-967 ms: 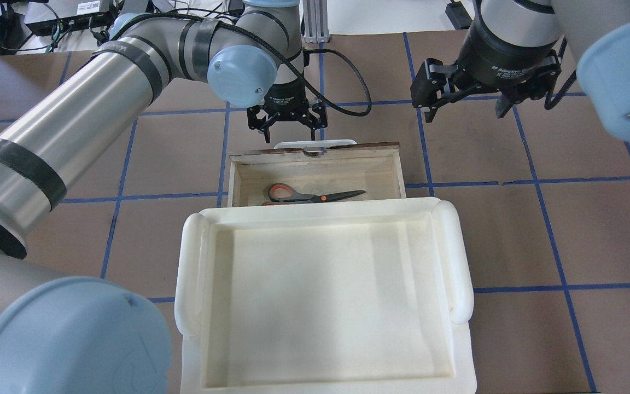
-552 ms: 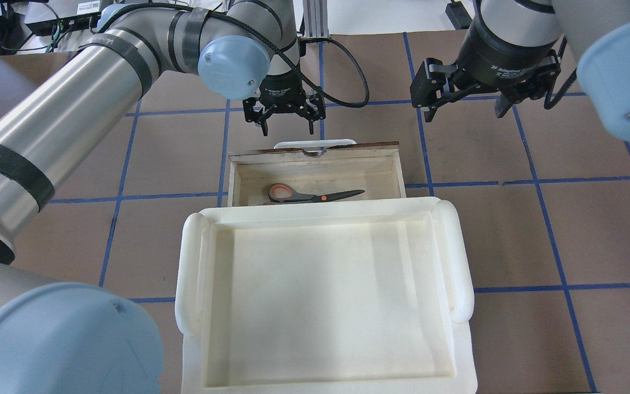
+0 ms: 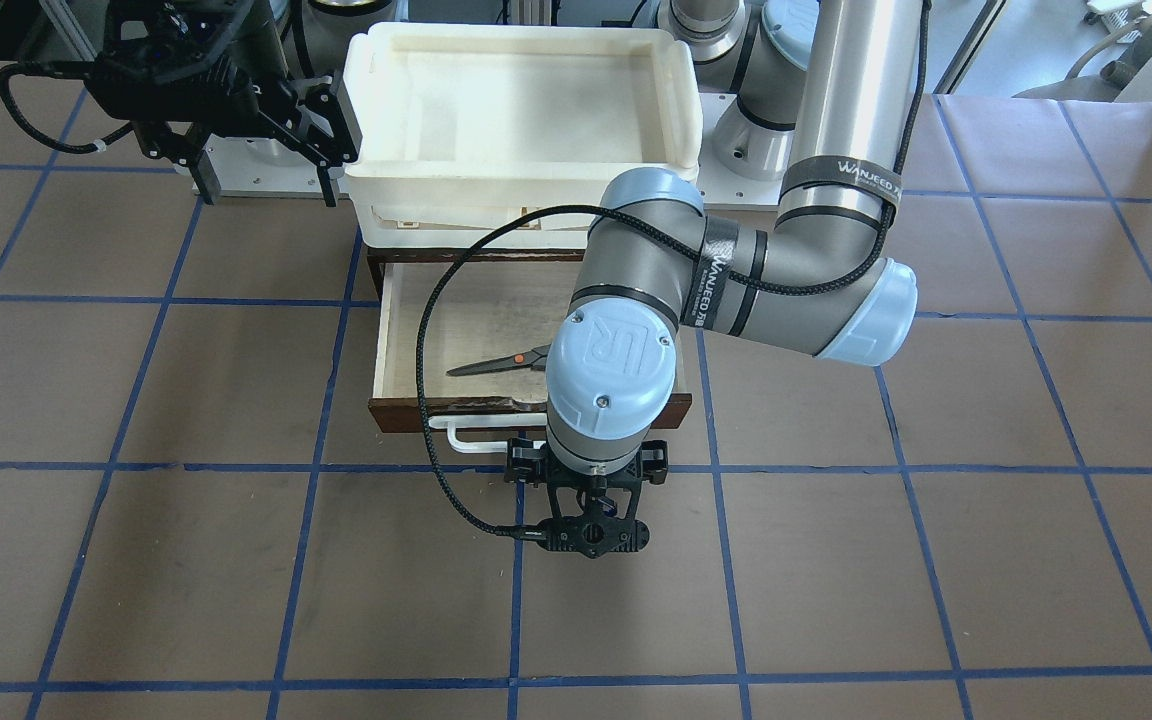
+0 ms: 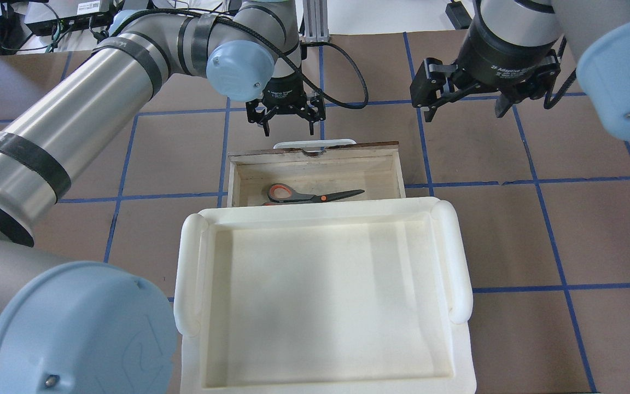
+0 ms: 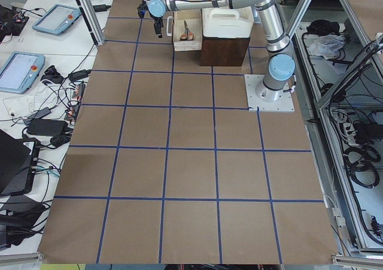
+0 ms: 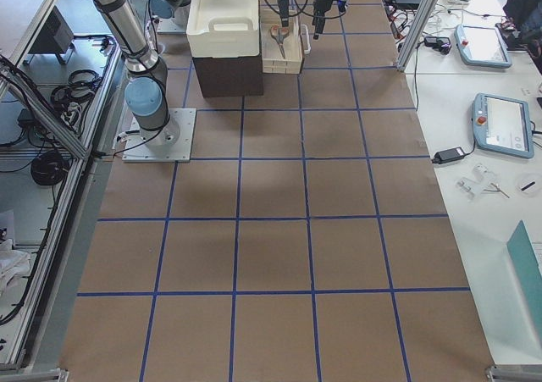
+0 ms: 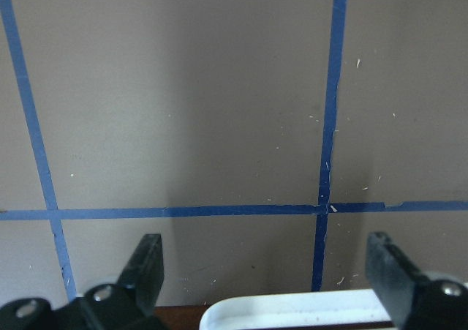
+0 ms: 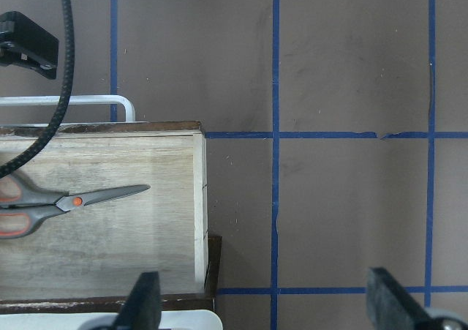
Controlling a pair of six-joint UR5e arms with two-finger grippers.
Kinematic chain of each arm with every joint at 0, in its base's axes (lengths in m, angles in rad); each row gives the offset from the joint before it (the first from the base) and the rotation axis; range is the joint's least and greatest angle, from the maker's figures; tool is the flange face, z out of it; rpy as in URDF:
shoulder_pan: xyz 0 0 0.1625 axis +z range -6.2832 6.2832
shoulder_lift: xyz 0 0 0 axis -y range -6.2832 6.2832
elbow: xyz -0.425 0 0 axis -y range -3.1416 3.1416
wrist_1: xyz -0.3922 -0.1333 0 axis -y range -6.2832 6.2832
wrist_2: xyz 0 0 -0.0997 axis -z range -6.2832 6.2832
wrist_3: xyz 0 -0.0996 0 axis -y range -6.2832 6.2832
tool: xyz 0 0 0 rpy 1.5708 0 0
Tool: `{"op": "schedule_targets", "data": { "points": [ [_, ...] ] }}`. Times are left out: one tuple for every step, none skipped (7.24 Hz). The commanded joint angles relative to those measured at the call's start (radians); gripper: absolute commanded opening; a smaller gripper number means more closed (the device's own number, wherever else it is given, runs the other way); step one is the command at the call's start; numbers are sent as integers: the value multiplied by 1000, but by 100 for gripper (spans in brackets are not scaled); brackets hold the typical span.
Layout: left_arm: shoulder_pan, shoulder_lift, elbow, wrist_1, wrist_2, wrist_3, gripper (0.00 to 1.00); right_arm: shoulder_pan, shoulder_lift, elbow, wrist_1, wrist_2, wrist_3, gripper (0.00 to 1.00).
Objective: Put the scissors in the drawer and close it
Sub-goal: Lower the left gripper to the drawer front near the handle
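**Beyond the drawer front: left gripper poised, scissors already inside**

Nearest the robot, white moulded plastic tray (image 4: 460, 257), overhanging the drawer's rear part. Next out, shallow drawer of pale plywood with dark brown wood front (image 4: 348, 150), pulled open. Flat on its floor, small scissors with dark grey blades and grey, orange-lined loop handles (image 4: 315, 196). Long axis along the drawer's width, blades toward the robot's right, loops toward its left. On the outer face of the front, white bar handle (image 4: 315, 144), long axis likewise across the table.

Just past that handle, left gripper (image 4: 288, 130): fingers spread wide, nothing between them, pointed down at bare table. Handle and front robot-ward of the jaws, bar parallel to the line between the fingertips. Farther off to the robot's right, right gripper (image 4: 466, 115): spread wide too, empty, well apart from the handle. Nearer arm for the closing push, by judgement: left. Push direction, by judgement: toward the robot.

Legible writing:
- "2F Adaptive" on right gripper body.
- "WANJEED" on a black strap (image 3: 841, 170) round the left arm.
- "UR" on a blue-grey joint cap (image 3: 611, 350).
- Small print on left gripper body: too small to read.
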State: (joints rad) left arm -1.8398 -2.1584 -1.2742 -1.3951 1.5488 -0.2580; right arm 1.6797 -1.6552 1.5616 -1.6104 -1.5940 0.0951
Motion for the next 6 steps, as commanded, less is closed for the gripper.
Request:
{"op": "schedule_targets", "data": {
  "points": [
    [-12,-9,-22,-4,13,-1,100,0,0,0,0,0,0,100],
    [-12,8,-49,-7,14,-1,100,0,0,0,0,3,0,100],
    [-12,6,-59,-5,10,-1,100,2,0,0,1,2,0,100],
    [-12,9,-57,-7,7,-1,100,0,0,0,0,2,0,100],
    [-13,14,-59,-8,4,-1,100,0,0,0,0,3,0,100],
    [-13,17,-59,-10,5,-1,100,0,0,0,-2,5,0,100]
  ]
}}
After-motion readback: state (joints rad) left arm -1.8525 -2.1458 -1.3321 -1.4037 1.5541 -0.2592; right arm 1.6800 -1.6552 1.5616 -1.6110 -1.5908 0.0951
